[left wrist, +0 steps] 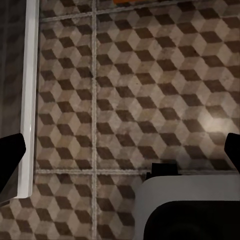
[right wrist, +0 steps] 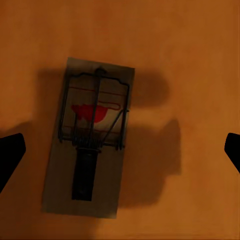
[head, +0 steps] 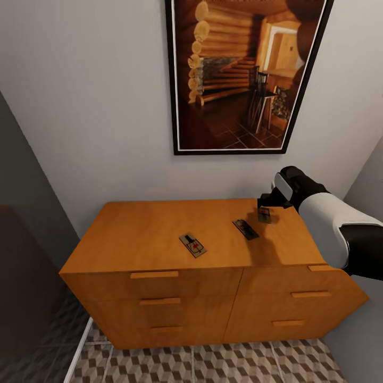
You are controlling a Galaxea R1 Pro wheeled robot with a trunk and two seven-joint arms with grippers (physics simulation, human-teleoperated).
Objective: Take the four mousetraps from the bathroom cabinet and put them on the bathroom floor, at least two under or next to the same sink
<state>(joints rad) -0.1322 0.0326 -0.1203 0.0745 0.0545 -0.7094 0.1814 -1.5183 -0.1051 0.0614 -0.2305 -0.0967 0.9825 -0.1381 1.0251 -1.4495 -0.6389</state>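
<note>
Orange-brown cabinet (head: 159,234) is standing on the cube-patterned bathroom floor (head: 213,367) below a framed cabin picture (head: 244,74). Three mousetraps are lying on its top: left (head: 192,245), middle (head: 245,229), right (head: 264,214). Right gripper (head: 264,205) is hovering released above the right one; left gripper (left wrist: 122,150) is hanging open over tiles.

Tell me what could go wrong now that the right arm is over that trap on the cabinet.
1. The mousetrap lies flat on the cabinet top and skewed between the open fingertips of the right gripper; the fingers may slide over it or pinch only a corner.
2. It sits near the cabinet's back right corner, so a nudge could push it off.
3. A neighbouring trap lies close and the arm might knock it.
</note>
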